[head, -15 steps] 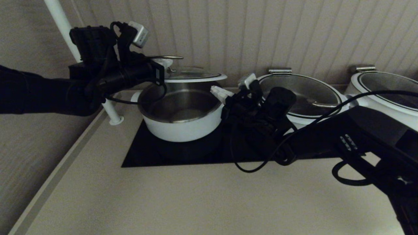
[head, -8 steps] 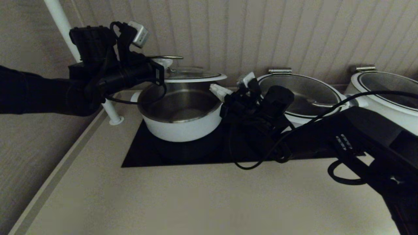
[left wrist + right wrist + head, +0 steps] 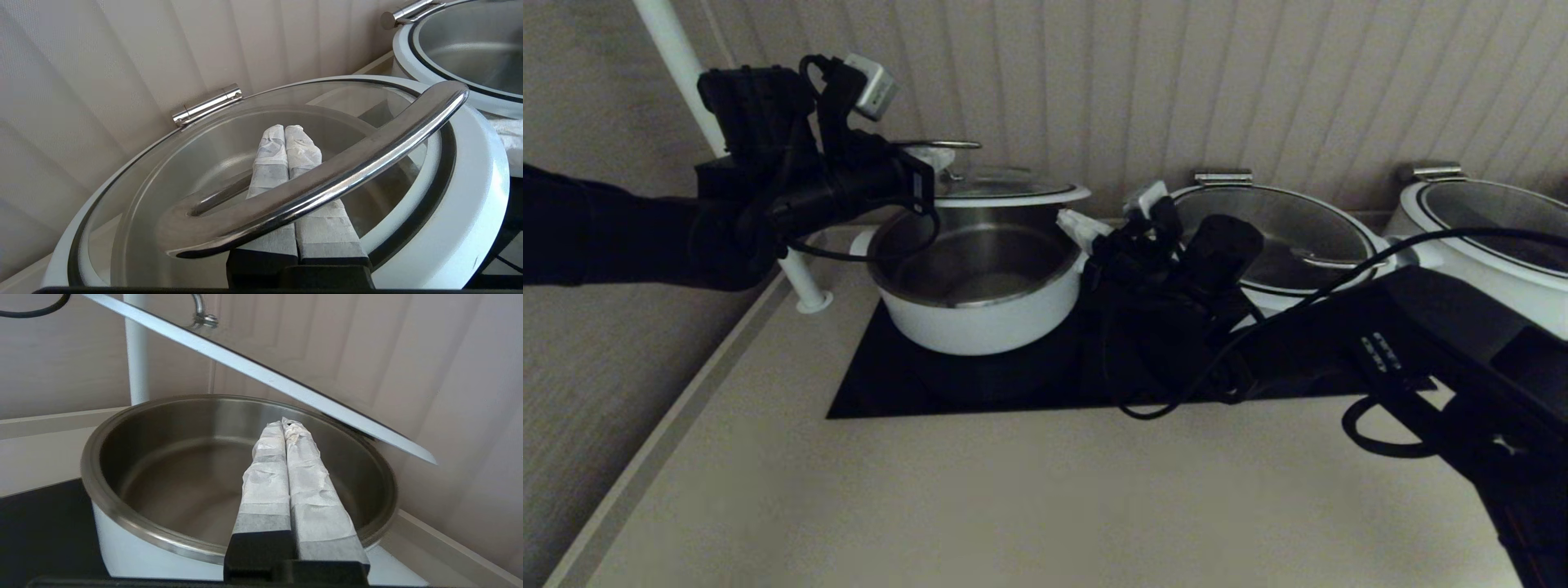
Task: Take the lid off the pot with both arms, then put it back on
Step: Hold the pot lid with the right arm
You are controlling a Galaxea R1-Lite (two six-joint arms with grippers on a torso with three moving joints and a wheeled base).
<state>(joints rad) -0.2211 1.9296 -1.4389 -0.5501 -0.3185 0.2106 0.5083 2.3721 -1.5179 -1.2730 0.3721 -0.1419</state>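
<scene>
The left pincer [image 3: 286, 134], reaching in level from the left, has its fingers pressed together under the arched handle of the lid [image 3: 1005, 189], which hangs tilted above the pot [image 3: 976, 306] on the table [image 3: 1013, 498]. The right pincer [image 3: 282, 424], also pressed together and gripping nothing, points over the pot's right rim.

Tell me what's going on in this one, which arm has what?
The left gripper has its shut fingers hooked under the steel wire handle of the small glass lid, holding it raised and tilted above the open white pot on the black cooktop. The right gripper sits at the pot's right rim, fingers shut, holding nothing. The lid is not yet back on.
</scene>
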